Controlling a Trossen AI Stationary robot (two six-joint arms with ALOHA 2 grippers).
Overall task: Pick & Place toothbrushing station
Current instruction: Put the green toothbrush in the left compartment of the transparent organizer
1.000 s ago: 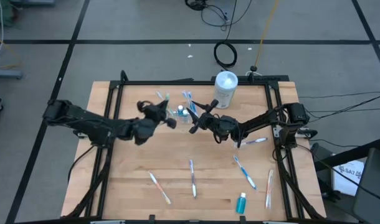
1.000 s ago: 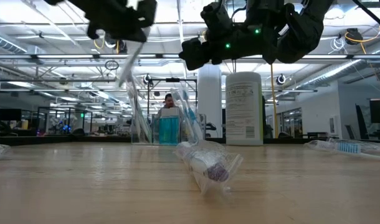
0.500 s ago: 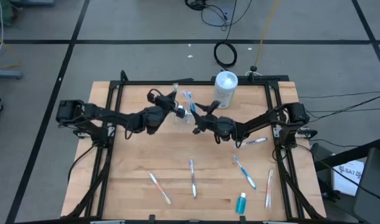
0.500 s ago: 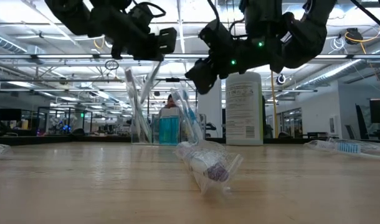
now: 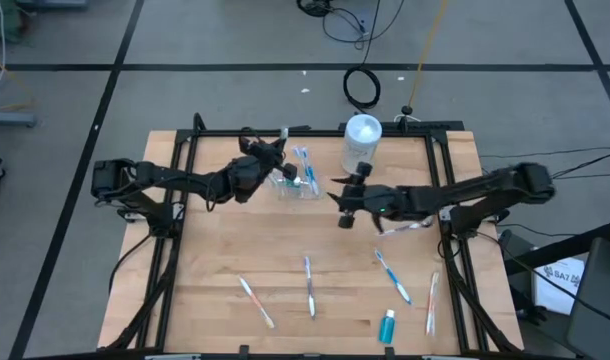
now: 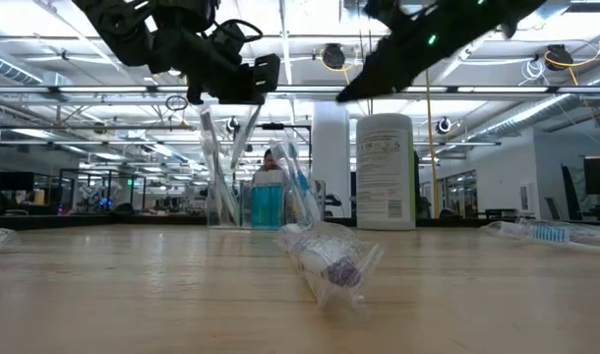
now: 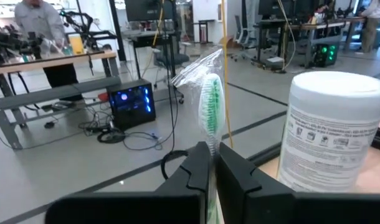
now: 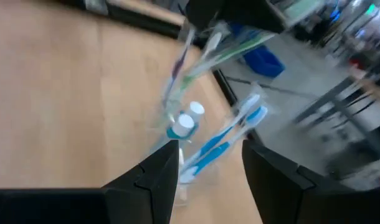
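A small clear tumbler stands at the table's far middle with several toothbrushes and white-capped blue tubes in it; it also shows in the low view. My left gripper hangs just above it, shut on a plastic-wrapped toothbrush with green bristles. My right gripper is open and empty, to the right of the tumbler and nearer the table's front; its wrist view looks down on the tumbler. My left gripper pinches the wrapped toothbrush between its two fingers, just below the head. The fingers come about level from the table's left and lie across the brush. The head stands up above the fingertips. The handle slants down toward the tumbler.
A tall white lidded container stands right of the tumbler. Loose toothbrushes lie near the front and at the right. A blue tube lies at the front edge. One wrapped brush lies close to the low camera.
My left gripper has carried the toothbrush toward the far edge and right, from beside the tumbler to over it, and the brush has tipped more upright. My right gripper has drawn away from the tumbler toward the table's right and near edges.
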